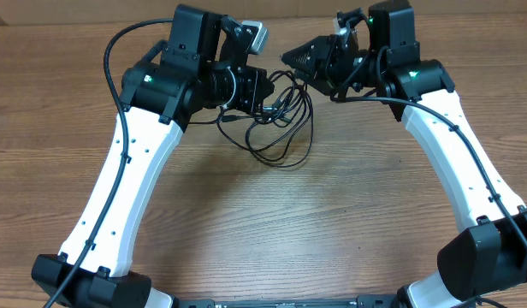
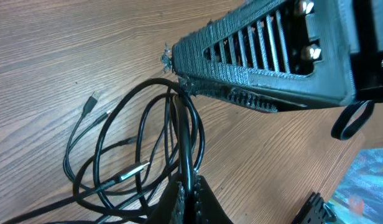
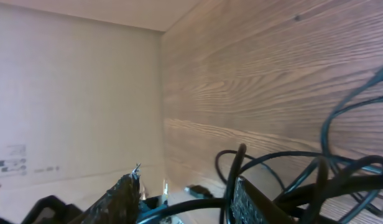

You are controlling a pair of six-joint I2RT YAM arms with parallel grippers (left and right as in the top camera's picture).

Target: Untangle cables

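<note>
Light-brown wood-grain table (image 1: 272, 222) lies below the tangled thin black cables (image 2: 184, 143), held up between both arms. Left gripper (image 2: 188, 186): jaws closed, clamping a cable loop. Right gripper (image 3: 185, 180), beyond: jaws partly apart, cable strands passing between its fingers.

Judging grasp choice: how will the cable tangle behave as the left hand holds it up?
Likely floppy: the cables curl in loose loops at the left hand. Probably light, being so thin. Crossed loops may snag rather than slide apart.

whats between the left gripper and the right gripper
A few strands of the cables run across that gap, over the table; the overhead view shows it.
</note>
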